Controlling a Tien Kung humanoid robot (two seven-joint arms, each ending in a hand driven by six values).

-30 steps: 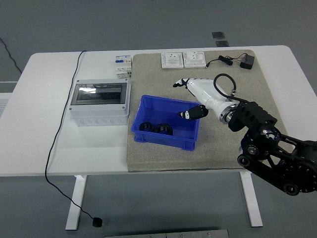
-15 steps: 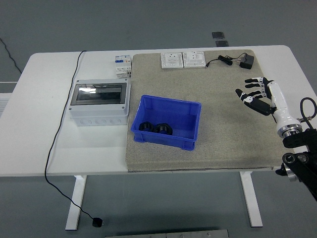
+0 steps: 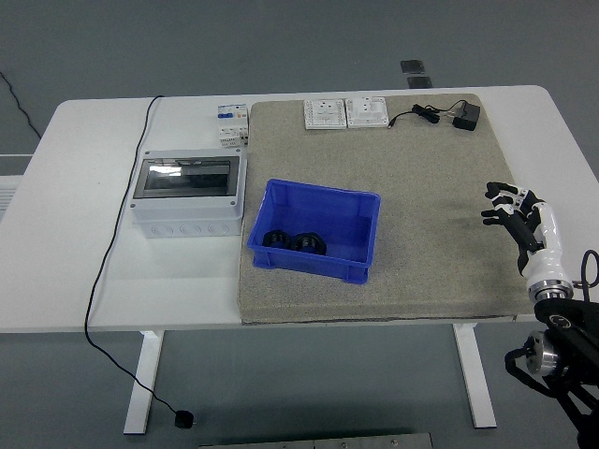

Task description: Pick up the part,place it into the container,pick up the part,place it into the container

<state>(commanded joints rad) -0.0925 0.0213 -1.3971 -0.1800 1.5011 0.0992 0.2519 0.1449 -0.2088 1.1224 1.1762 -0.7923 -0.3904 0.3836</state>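
A blue bin (image 3: 315,230) stands on the grey mat (image 3: 430,215) in the middle of the table. Two black ring-shaped parts (image 3: 294,241) lie side by side in its near left corner. My right hand (image 3: 515,210) hovers at the mat's right edge, well to the right of the bin. Its black-tipped fingers (image 3: 500,198) are partly curled and hold nothing. The white forearm runs down to the black arm at the picture's lower right corner. My left arm does not show.
A grey distribution box (image 3: 187,195) with a dark window stands left of the bin. A small breaker (image 3: 233,123) sits behind it. Two white wall sockets (image 3: 345,112) and a black adapter with cable (image 3: 449,115) lie along the mat's far edge. A black cord (image 3: 117,243) hangs off the table's left part.
My right hand has drawn back from over the bin's right side to the mat's right edge and lower toward the near corner. The two parts in the bin have stayed put.
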